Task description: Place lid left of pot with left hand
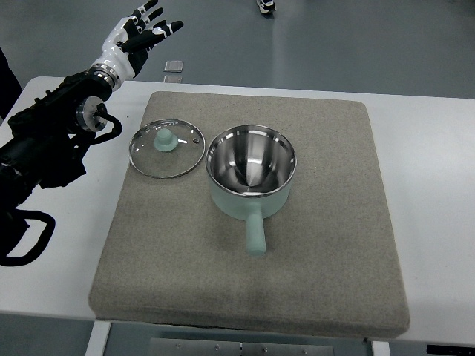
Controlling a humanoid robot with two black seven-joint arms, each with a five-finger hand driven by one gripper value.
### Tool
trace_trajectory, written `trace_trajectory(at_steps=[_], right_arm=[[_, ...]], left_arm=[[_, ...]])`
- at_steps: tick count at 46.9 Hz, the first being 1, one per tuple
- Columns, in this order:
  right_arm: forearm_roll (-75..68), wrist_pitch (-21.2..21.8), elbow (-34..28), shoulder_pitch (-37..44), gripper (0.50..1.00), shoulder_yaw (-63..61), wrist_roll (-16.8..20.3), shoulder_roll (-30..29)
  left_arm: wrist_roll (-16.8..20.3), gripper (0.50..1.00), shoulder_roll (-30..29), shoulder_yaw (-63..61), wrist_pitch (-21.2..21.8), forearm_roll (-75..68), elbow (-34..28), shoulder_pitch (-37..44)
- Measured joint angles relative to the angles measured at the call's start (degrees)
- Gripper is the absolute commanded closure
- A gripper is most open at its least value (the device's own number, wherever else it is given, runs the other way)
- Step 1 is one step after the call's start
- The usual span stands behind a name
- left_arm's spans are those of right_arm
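A glass lid [167, 150] with a pale green knob lies flat on the grey mat [312, 282], just left of the pot. The pale green pot [251, 173] stands uncovered in the middle of the mat, its steel inside bare and its handle pointing toward the near edge. My left hand [142, 30] is raised at the upper left, beyond the table's far edge, well away from the lid. Its fingers are spread and hold nothing. The black left arm [52, 141] comes in along the left edge. No right arm shows.
The white table [430, 185] shows on the left, right and far sides of the mat. A small grey plate [174, 67] lies on the floor beyond the table's far edge. A black cable loop [26, 237] hangs at the lower left.
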State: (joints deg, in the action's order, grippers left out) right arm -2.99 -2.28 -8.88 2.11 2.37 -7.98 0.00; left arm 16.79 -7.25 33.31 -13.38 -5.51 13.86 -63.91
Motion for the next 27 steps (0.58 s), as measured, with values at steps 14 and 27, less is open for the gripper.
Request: trace_trajectory(at_steps=[14,27], right_arm=[[0.0,0.0,0.0,0.0,0.576,0.0,0.0,0.0],[0.0,0.0,0.0,0.0,0.576,0.0,0.0,0.0]], left_arm=[[0.2,0.512,0.0,1.0,-0.4,2.6,-0.3,0.0],[0.2,0.510,0.1,1.2,-0.3,8.2,-0.1,-0.4]])
